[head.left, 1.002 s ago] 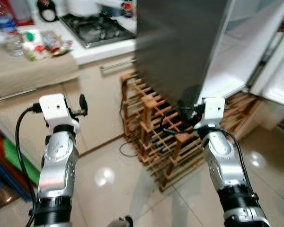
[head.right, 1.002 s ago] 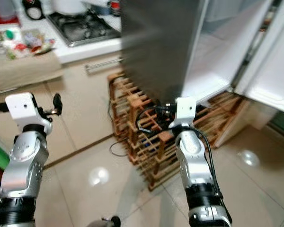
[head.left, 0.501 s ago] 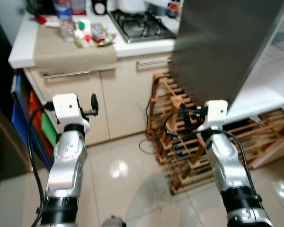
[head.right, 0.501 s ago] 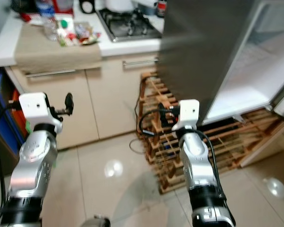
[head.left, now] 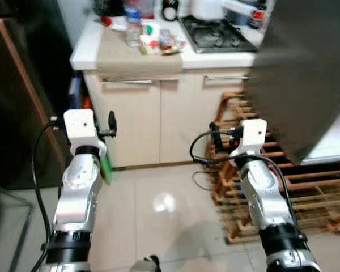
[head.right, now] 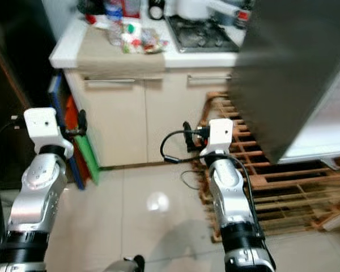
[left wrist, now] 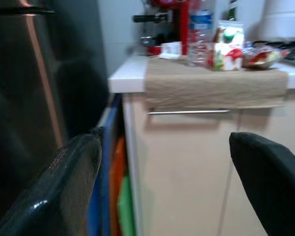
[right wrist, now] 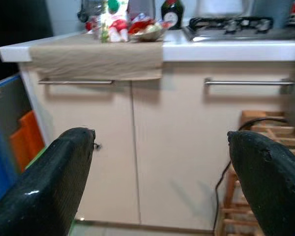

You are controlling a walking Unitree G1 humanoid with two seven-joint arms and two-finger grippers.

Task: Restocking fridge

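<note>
Both silver arms raised, forearms angled forward and up, white wrist blocks level with each other. Left gripper (left wrist: 162, 182) empty, black fingers spread wide. Right gripper (right wrist: 157, 182) empty, fingers likewise apart. Black cables loop from both wrists.

We see the fridge (head.left: 303, 73) ahead of the right pincer (right wrist: 157, 162) only as a blurred grey slab, cut off by the frame edge. On the worktop (head.left: 96, 48) beyond both pincers, the small packets (head.left: 158, 41) are too blurred to identify. The bottle (left wrist: 201, 29) is cropped at its top. The fingertips (left wrist: 69, 187) of the left pincer (left wrist: 169, 182) are in frame.
</note>
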